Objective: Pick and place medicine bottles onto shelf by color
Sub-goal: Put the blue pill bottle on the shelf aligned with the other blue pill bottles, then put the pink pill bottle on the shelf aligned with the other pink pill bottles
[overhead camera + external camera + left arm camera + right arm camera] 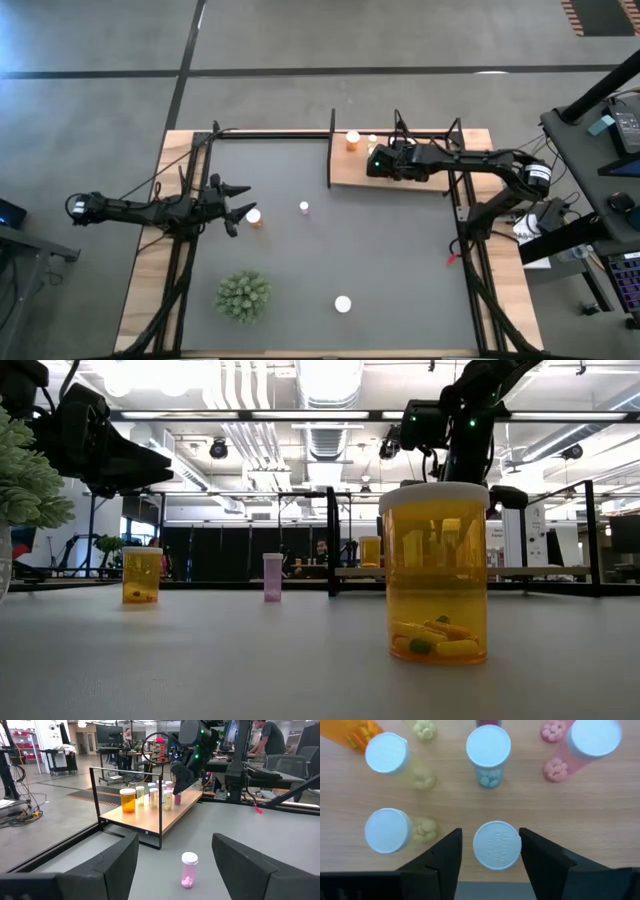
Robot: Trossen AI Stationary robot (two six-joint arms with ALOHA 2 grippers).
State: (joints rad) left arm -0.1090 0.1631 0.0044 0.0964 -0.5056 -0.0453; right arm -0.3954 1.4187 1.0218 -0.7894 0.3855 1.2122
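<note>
A dark grey mat covers the desk; an open workshop lies behind. The right hand, fingers parted, straddles a white-capped bottle on the shelf. The left hand hangs released

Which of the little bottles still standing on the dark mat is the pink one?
The pink bottle in the middle of the mat, also seen just beyond the left gripper in its wrist view. The other two on the mat, near the left gripper and near the front edge, are orange.

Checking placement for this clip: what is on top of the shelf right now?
On the shelf stand a wide orange bottle and a cluster of slimmer yellowish, blue and pink bottles. The right gripper straddles one white-capped bottle, whose body the cap hides.
</note>
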